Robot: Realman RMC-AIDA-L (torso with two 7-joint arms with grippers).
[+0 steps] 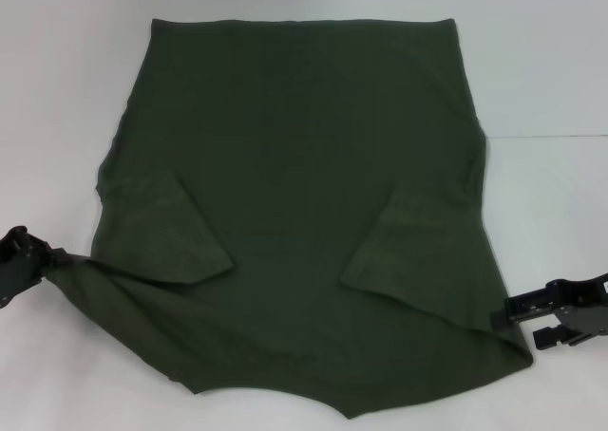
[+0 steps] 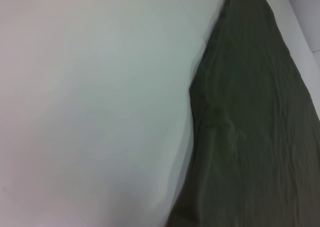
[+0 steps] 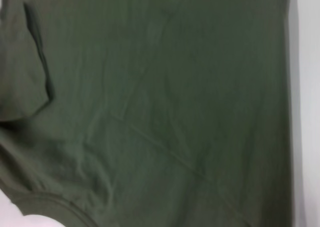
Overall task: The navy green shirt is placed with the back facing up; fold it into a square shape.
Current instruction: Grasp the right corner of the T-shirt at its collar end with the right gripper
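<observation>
Left claw (image 1: 43, 260) pinches navy green shirt (image 1: 294, 213) on table (image 1: 57, 89).

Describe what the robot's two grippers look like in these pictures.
Only the head view shows them. The left gripper and the right gripper are both black, angular and mechanical, built from blocky linked parts. No cables, markings or arm segments show. Neither wrist view shows fingers, only the shirt and table.
</observation>
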